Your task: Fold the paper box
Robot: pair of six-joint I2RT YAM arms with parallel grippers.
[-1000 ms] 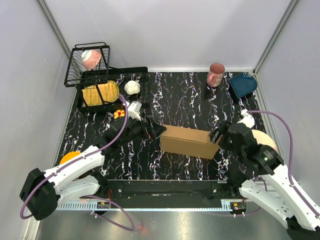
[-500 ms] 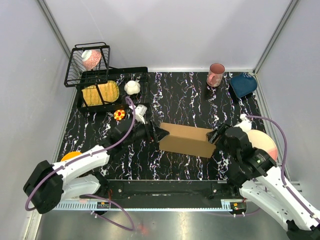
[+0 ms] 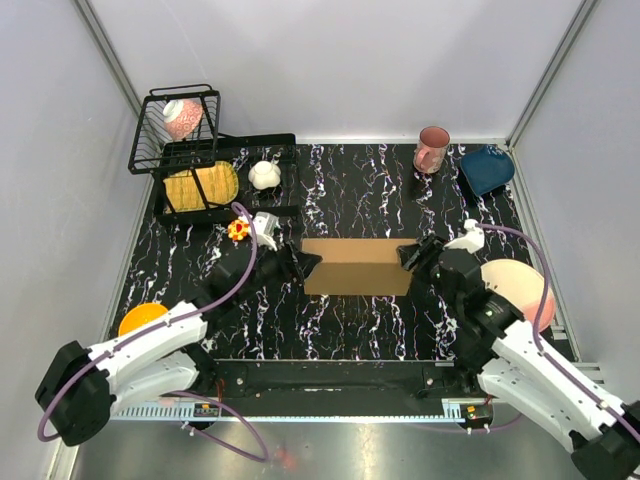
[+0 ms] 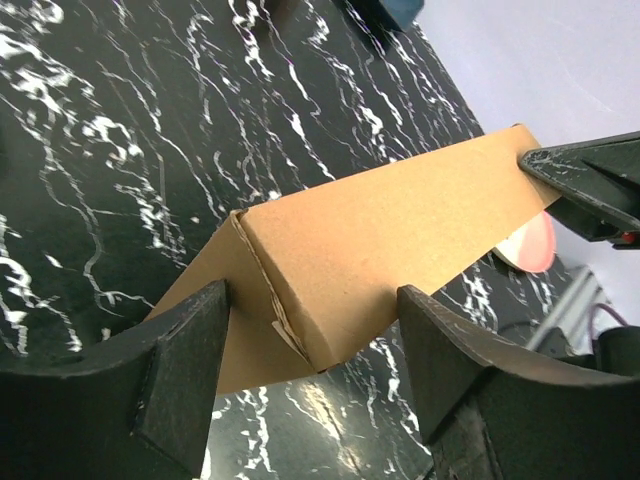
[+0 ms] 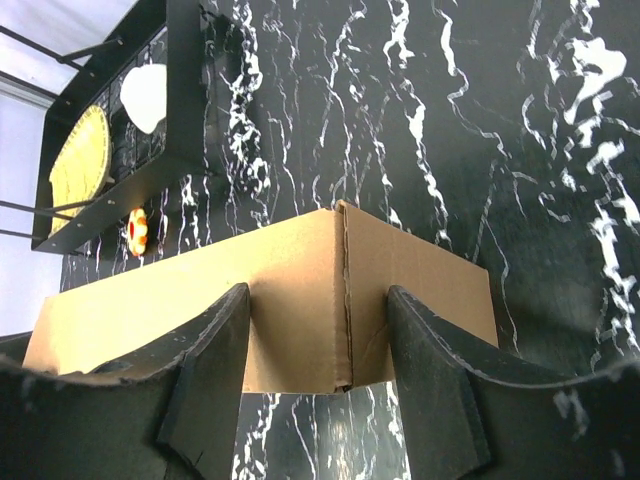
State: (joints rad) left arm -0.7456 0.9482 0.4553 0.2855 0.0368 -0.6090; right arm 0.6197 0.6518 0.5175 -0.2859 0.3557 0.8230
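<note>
From above, both ends of the paper box are partly covered by the left hand and right hand.

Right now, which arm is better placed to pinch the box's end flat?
Likely either: the left fingers straddle the creased end of the paper box, so closing would pinch it. The right fingers straddle a creased corner too.

Bright, even light; the paper box casts only soft shadow.
</note>
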